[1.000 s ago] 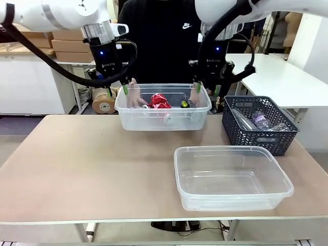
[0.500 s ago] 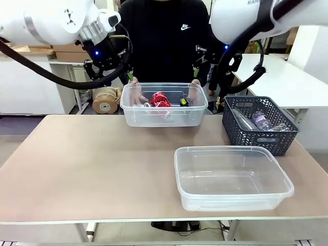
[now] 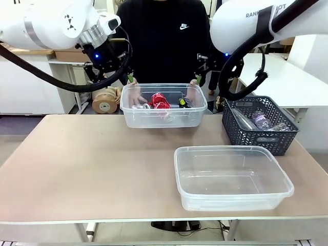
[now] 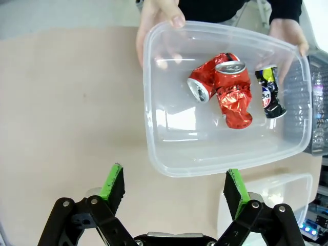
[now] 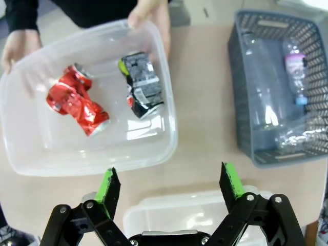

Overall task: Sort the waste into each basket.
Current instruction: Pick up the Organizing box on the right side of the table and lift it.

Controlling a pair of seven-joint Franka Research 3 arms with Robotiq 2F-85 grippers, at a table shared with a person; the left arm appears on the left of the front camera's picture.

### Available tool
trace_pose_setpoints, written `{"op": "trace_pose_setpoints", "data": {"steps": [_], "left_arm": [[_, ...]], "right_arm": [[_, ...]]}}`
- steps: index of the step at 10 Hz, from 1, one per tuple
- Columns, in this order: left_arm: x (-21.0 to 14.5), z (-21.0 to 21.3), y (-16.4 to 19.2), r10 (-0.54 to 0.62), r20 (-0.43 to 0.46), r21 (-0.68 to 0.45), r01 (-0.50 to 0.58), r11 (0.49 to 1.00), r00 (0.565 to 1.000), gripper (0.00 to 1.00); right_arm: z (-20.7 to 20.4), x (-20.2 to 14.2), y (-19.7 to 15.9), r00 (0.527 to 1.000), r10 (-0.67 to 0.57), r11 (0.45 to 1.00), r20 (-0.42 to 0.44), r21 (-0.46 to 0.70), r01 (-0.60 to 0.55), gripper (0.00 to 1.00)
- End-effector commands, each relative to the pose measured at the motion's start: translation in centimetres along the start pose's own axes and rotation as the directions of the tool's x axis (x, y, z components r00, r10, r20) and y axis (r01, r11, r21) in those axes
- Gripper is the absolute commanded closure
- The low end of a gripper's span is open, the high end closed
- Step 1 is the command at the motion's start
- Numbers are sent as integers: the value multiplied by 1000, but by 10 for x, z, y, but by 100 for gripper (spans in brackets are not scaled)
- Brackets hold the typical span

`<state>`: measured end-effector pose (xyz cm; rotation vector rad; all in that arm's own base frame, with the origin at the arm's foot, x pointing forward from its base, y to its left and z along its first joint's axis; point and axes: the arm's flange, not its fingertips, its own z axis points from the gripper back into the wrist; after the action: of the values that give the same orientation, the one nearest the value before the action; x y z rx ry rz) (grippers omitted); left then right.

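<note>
A clear tub stands at the table's far edge, a person's hands on both its ends. In it lie two crushed red cans and a dark can. My left gripper hangs open above the tub's near side, empty; from the front it is up behind the tub's left end. My right gripper is open and empty too, raised by the right end. A second clear tub sits bare at the front right.
A dark lattice basket at the far right holds clear plastic bottles. The left half of the table is bare wood. The person stands close behind the far tub.
Both grippers have lifted and drawn back from the far tub's ends. The tub has shifted slightly away, with the person's hands still on it.
</note>
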<state>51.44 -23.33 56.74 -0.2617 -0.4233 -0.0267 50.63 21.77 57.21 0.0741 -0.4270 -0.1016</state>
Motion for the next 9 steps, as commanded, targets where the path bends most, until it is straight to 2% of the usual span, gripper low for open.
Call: {"op": "trace_pose_setpoints", "data": {"steps": [1,5,6,7,8,9], "left_arm": [[1,3,0,1,-2,3,-1,1000,1000,0],[1,1,0,0,2,-1,0,1000,1000,0],[-22,14,-12,138,122,229,-163,960,983,0],[-63,16,-31,99,45,115,-103,988,994,0],[-101,4,-53,102,-12,104,-101,990,995,0],[-130,-15,-87,195,-36,144,-188,972,980,0]], "right_arm": [[4,2,-1,1000,2,999,16,36,-3,0],[4,2,1,1000,-1,1000,9,5,1,0],[16,-21,-3,991,114,993,70,-41,-111,0],[22,-58,-11,976,207,978,73,-38,-205,0],[26,-96,-32,961,277,959,12,-69,-276,0],[34,-127,-61,936,347,930,-52,-111,-351,0]]}}
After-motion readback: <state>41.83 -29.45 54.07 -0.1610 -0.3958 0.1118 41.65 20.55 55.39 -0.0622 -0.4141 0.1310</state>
